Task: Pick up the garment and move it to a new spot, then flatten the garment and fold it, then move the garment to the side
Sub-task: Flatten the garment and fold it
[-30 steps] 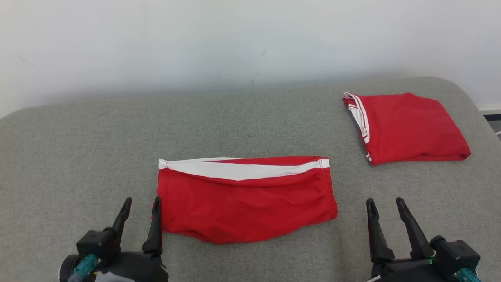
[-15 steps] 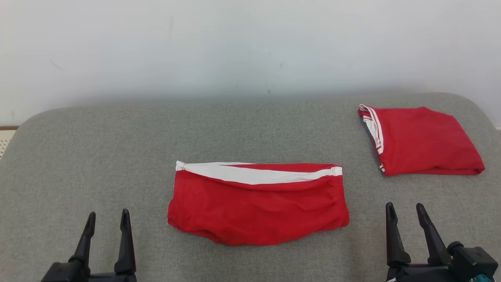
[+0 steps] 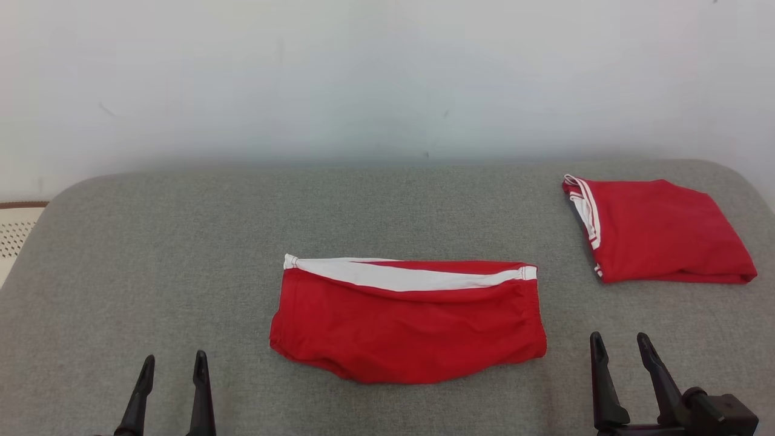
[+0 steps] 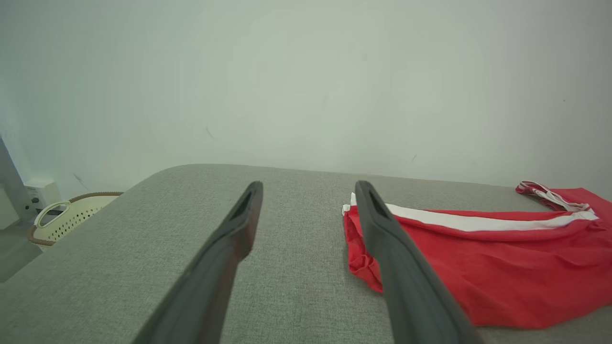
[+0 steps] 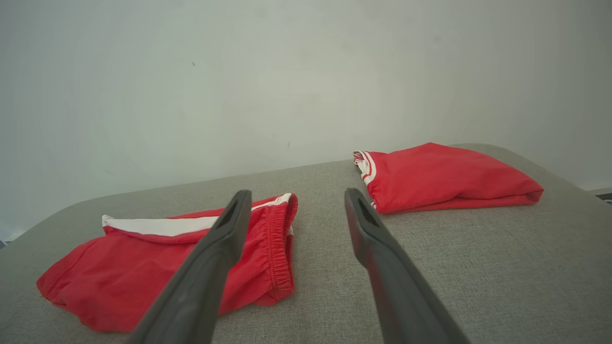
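Grey cushion (image 3: 181, 242), folded shorts (image 3: 408, 327) — my left gripper (image 3: 175, 356) and right gripper (image 3: 619, 335) gape empty; lopsided grabbing could unravel the fold.

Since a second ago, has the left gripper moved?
Yes. Against the red shorts, the left gripper has pulled away leftward and back: it was at their left edge, now grey cushion shows between them.

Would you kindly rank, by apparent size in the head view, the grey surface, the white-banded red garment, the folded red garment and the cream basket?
1. grey fabric surface
2. white-banded red garment
3. folded red garment, farther away
4. perforated cream basket, partly cropped
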